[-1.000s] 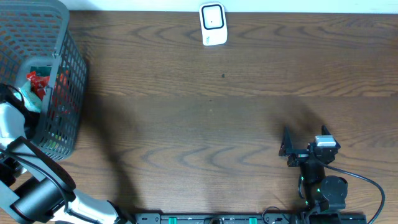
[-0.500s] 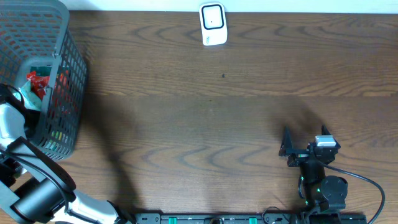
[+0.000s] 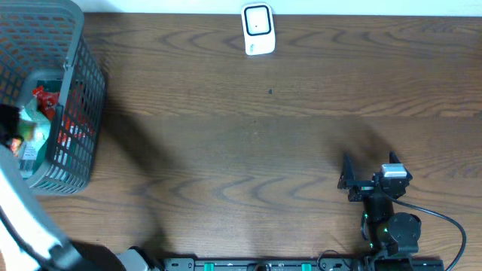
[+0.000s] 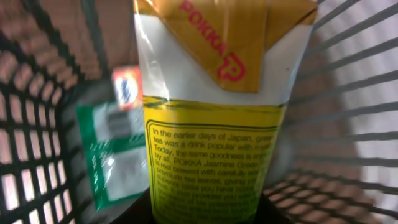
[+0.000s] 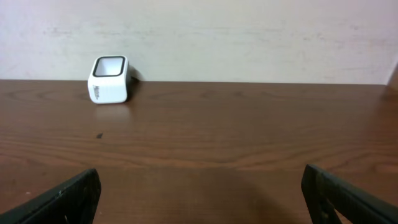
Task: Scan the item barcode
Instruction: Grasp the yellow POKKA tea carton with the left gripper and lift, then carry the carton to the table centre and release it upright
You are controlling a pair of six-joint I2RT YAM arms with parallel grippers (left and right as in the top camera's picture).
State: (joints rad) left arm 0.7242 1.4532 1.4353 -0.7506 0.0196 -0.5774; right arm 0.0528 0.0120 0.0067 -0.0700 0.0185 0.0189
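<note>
The yellow and white drink carton is held in the left gripper above the grey plastic mesh basket, and in the left wrist view it stands upright and very close. Its folded top flap is golden orange with the red word "POKKA", under it comes a white band, and the lower part is yellow with small dark print about Japanese tea. The carton is nearer than the packets at the basket's bottom. No barcode shows on this face. The small white box-shaped barcode scanner stands well apart from the basket, to its right at the far table edge, and its dark-framed window faces up.
</note>
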